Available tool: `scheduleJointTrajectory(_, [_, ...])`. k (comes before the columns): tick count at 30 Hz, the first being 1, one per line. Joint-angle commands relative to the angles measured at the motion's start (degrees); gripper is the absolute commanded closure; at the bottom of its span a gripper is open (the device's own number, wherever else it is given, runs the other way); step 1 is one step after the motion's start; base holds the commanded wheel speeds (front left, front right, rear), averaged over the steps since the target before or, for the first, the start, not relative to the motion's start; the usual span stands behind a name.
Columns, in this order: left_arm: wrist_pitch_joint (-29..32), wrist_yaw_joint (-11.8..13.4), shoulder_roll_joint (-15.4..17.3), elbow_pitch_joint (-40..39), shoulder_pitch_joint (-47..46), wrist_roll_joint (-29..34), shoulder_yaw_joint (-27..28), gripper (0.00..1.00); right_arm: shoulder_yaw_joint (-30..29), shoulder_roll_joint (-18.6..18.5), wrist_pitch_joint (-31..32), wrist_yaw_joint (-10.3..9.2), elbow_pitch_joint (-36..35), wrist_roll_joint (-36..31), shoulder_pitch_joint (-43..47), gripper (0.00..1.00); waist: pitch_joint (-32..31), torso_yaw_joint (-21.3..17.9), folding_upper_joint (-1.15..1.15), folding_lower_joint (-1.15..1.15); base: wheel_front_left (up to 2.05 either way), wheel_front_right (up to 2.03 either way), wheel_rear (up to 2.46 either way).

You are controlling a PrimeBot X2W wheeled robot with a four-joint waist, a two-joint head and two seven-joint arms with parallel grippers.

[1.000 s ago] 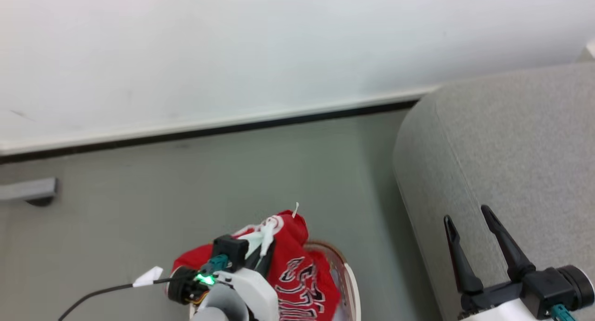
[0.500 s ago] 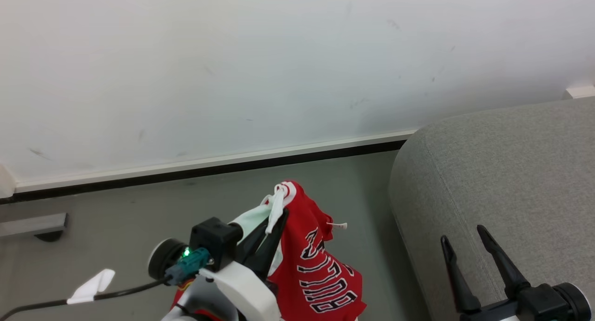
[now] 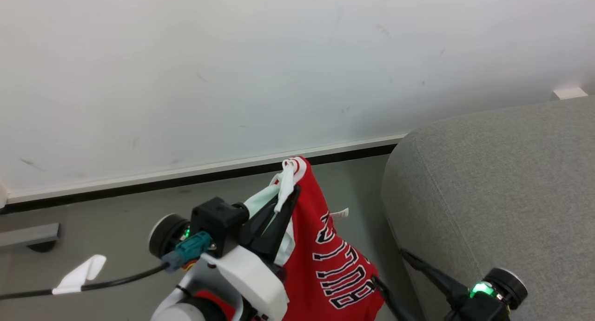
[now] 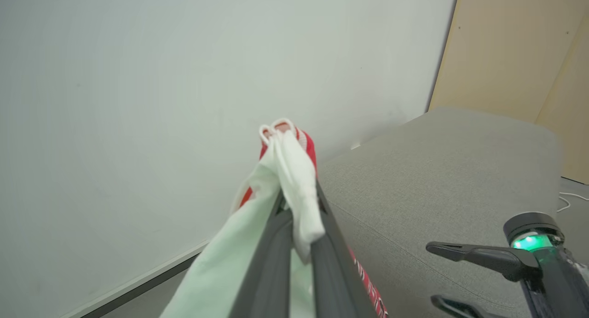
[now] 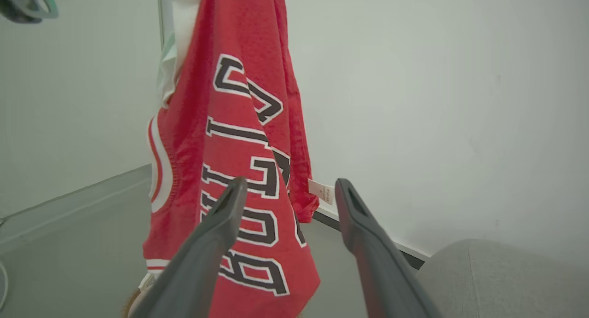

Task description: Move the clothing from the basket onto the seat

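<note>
The clothing [image 3: 334,265], a red jersey with white trim and dark-and-white lettering, hangs in the air from my left gripper [image 3: 290,191], which is shut on its white-and-red top edge. In the left wrist view the fingers [image 4: 322,226] pinch the bunched cloth [image 4: 290,157]. My right gripper [image 3: 388,265] stands open, pointing left at the jersey's lower part, beside the seat [image 3: 502,181]. From the right wrist the open right gripper [image 5: 291,183] frames the lettered cloth [image 5: 239,124] without touching it. The basket is hidden under the garment and my left arm.
A white wall with a pale baseboard [image 3: 186,177] runs behind the grey floor. A grey bracket [image 3: 28,235] lies at the far left. My left arm's cable carries a white tag [image 3: 79,274]. A beige panel [image 4: 520,55] stands beyond the seat [image 4: 437,170].
My left gripper has risen with the jersey, which now hangs free. The head camera has tilted up. My right gripper has swung from pointing up over the seat to pointing left at the jersey.
</note>
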Motion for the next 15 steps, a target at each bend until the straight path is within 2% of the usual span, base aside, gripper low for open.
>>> scheduleJointTrajectory(1, [0.0, 0.0, 0.0, -0.5, -0.4, -0.4, 0.1, 1.0, 0.5, -0.2, 0.3, -0.14, -0.2, 0.3, -1.3, 0.0, 0.0, -0.1, 0.0, 0.01, 0.0, 0.0, 0.0])
scheduleJointTrajectory(4, [-0.1, -0.3, -0.7, -0.5, -0.9, -0.6, -0.8, 1.0, 6.2, -2.2, 1.4, -0.14, 1.7, -0.6, -6.5, 0.0, 0.1, 0.1, 0.0, 0.01, 0.0, 0.0, 0.0])
scheduleJointTrajectory(7, [-0.1, -0.5, -1.3, -0.4, -1.5, -0.9, -1.7, 1.0, 10.2, -0.8, 2.5, -0.13, 5.5, -1.4, -11.7, 0.0, 0.2, 0.5, 0.0, 0.01, 0.0, 0.0, 0.0])
scheduleJointTrajectory(10, [-0.3, -0.6, -1.8, 0.1, -1.9, -0.8, -2.4, 1.0, 14.0, 2.3, 3.8, -0.14, 11.3, -1.4, -16.8, 0.0, 0.4, 0.7, 0.0, 0.01, 0.0, 0.0, 0.0])
scheduleJointTrajectory(15, [-0.5, -1.0, -2.8, 1.1, -2.9, -1.1, -3.4, 1.0, 17.8, 10.7, 5.0, -0.17, 25.5, 0.2, -22.2, 0.0, 1.0, 1.3, 0.0, 0.01, 0.0, 0.0, 0.0])
